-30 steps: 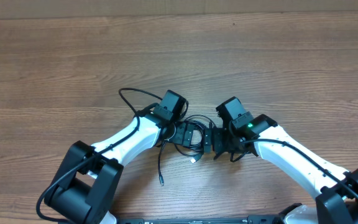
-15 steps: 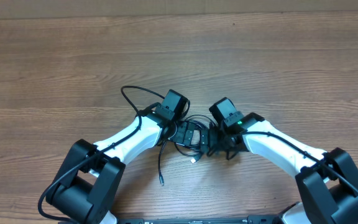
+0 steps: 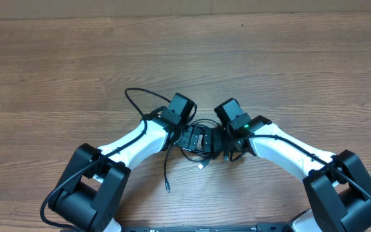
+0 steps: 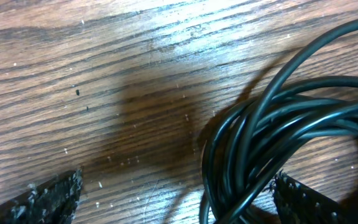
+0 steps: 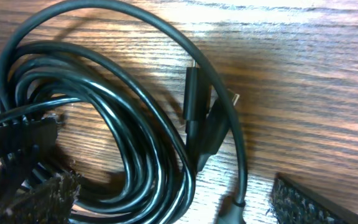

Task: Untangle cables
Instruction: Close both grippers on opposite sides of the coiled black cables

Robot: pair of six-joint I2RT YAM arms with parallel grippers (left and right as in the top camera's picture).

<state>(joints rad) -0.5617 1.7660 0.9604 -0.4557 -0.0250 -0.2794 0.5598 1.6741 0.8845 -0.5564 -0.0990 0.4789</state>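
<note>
**Left gripper [image 3: 195, 140] and right gripper [image 3: 219, 143] both open at the cables [image 5: 154, 149], nothing clamped**

Wooden table [image 3: 269, 64], grain running left-right. Both arms reach in from the near edge and meet mid-table. Left arm [image 3: 134, 145] angles up and to the right, right arm [image 3: 288, 154] angles up and to the left, wrists bent so the two grippers face each other, tips nearly together, low to the table.

Cables sit right where the two grippers meet, a coiled black bundle flat on the wood, mostly hidden under the gripper heads in the overhead view.

Left wrist view: pads wide apart at the bottom corners, left pad [image 4: 55, 199] on bare wood side, right pad [image 4: 309, 199] just beside the coil. Coil lies between the pads, toward the right one. Jaws are spread, not squeezing it. Whether that pad touches the strands, cannot tell.

Right wrist view: jaws spread too, one pad [image 5: 316, 202] low right, clear of the coil. Coil fills the left half, several loops stacked, and the far-side finger overlaps them. No grip visible.

One loose strand [image 3: 166, 169] trails from the bundle toward the near edge, beside the left arm. A black plug [image 5: 193, 93] lies beside the outer loop, a second connector [image 5: 219, 127] touching it. A silver tip [image 3: 201, 166] lies just below the bundle.
</note>
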